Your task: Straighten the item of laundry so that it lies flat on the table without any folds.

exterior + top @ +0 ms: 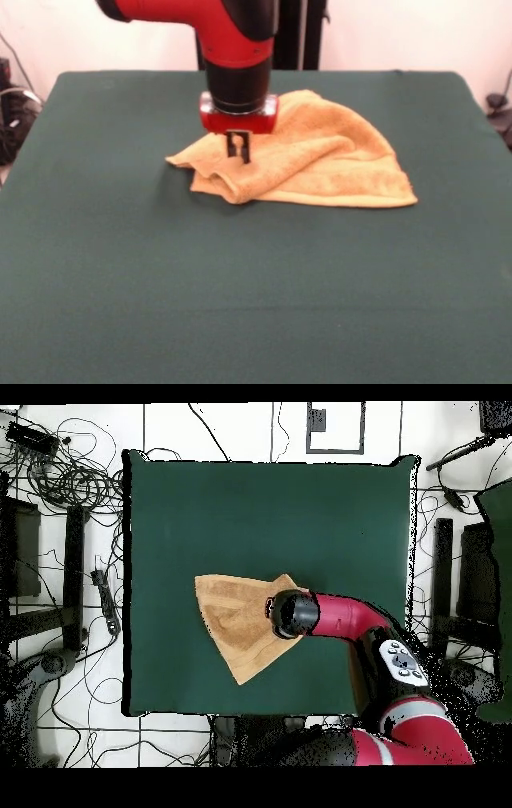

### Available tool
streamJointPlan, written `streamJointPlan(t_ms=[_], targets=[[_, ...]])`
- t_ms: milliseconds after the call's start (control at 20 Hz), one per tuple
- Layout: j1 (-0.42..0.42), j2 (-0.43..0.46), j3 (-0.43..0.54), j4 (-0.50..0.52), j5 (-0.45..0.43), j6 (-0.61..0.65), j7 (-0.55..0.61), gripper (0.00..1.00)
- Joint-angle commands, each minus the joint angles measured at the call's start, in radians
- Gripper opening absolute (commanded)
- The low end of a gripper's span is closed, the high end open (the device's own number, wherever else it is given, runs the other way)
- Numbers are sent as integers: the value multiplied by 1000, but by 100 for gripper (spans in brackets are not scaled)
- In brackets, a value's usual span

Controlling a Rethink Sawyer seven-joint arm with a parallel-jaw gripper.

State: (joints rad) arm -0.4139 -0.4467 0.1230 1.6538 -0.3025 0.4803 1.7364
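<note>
The item of laundry (320, 160) is a yellow-orange towel lying crumpled and folded over itself on the far middle of the green table (240, 280). Its left part is doubled into a thick fold. My gripper (238, 152) comes straight down onto that left fold, its narrow fingers shut on the cloth at the top of the fold. From overhead, the item of laundry (235, 619) shows as a rough triangle on the table (250, 504), and the arm's wrist covers its right corner and hides the gripper.
The red arm (350, 619) reaches in across the table's right side in the overhead view. Cables and stands (70, 484) lie on the floor around the table, off its edges. Green cloth stretches wide in front and to the sides of the towel.
</note>
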Motion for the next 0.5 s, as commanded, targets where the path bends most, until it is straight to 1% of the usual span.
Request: streamJointPlan(t_ms=[50, 250, 500], targets=[[-93, 23, 46, 63, -146, -97, -94, 0], [-101, 28, 50, 67, -184, -111, -58, 0], [-86, 37, 49, 58, -208, -126, -17, 0]])
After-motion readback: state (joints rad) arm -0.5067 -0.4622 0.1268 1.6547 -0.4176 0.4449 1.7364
